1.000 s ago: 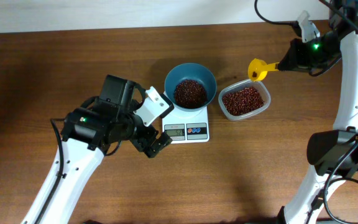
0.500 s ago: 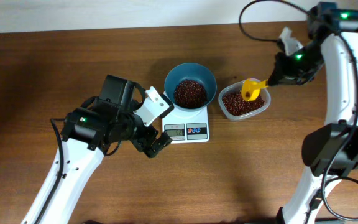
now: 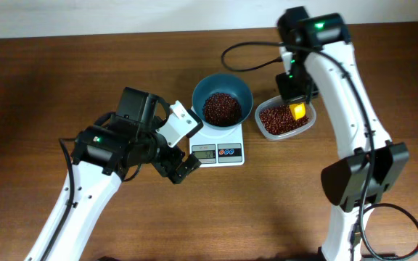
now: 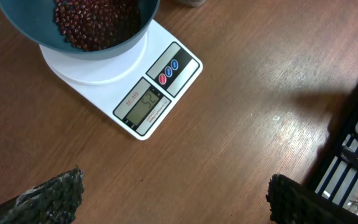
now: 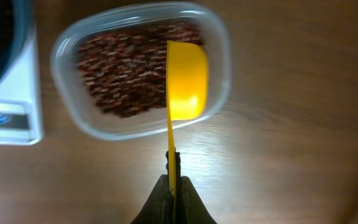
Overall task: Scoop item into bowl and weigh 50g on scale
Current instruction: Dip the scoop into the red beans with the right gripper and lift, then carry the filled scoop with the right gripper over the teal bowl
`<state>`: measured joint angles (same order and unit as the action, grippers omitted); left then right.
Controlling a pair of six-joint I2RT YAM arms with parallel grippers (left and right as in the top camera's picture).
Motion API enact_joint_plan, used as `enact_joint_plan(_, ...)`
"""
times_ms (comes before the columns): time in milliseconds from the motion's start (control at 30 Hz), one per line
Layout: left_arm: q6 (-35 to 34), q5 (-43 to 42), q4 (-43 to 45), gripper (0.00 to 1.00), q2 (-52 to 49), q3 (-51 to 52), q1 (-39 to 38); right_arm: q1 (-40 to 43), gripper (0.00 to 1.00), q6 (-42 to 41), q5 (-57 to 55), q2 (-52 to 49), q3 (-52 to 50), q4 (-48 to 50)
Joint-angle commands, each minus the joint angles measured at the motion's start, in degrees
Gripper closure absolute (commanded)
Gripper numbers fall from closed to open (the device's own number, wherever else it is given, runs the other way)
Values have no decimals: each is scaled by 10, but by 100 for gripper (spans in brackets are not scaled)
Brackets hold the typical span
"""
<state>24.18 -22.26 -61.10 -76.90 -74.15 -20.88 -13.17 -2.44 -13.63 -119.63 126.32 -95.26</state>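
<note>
Change vs prev frames: R arm swung in from far-right of table; now sits over the clear container (image 5: pixel 56 62). Yellow scoop (image 5: pixel 186 81) went from hanging far-right of the container, to over it, to low above its right half. R gripper (image 5: pixel 171 182) clamped shut on the scoop handle, the handle seen edge-on in the wrist view. Scoop cup looks turned on its side, no beans visible in it; can't tell if it touches the bean heap (image 5: pixel 129 68) yet.

L gripper (image 4: pixel 176 198) unchanged: jaws wide apart, holding nothing, hovering near-left of the scale (image 3: pixel 236 156), not touching it.

Task items: teal bowl (image 3: pixel 202 90) sits on the scale, centre of table (image 3: pixel 49 72), already carrying a load of beans (image 3: pixel 222 107). Container w/ remaining beans is just right of the scale. Display lit, digits too small to trust.

Meaning (judgement): R arm is either going in for another scoop or returning excess/parking the scoop, which depends on the readout. If another scoop, next move = dip, level, carry left to the bowl. Risk: overshoot of target wt, spill over table on transfer.
</note>
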Motion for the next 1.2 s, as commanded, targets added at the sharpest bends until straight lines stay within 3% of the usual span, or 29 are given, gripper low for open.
enact_joint_plan(0,-6,-7,-1,1,1,-8,-1,-3,96,-14,-43,13,12,5)
enact_joint_plan(267,-5,-7,-1,1,1,-8,-1,-3,96,-20,2,13,19,15)
enact_joint_plan(467,-5,-7,-1,1,1,-8,-1,-2,96,28,93,15,167,37)
enact_joint_plan(600,-5,-7,-1,1,1,-8,-1,-3,96,98,217,14,241,64)
enact_joint_plan(767,-6,-7,-1,1,1,-8,-1,-8,96,127,272,2,219,68)
enact_joint_plan(1167,-5,-7,-1,1,1,-8,-1,-48,96,173,269,-38,172,66)
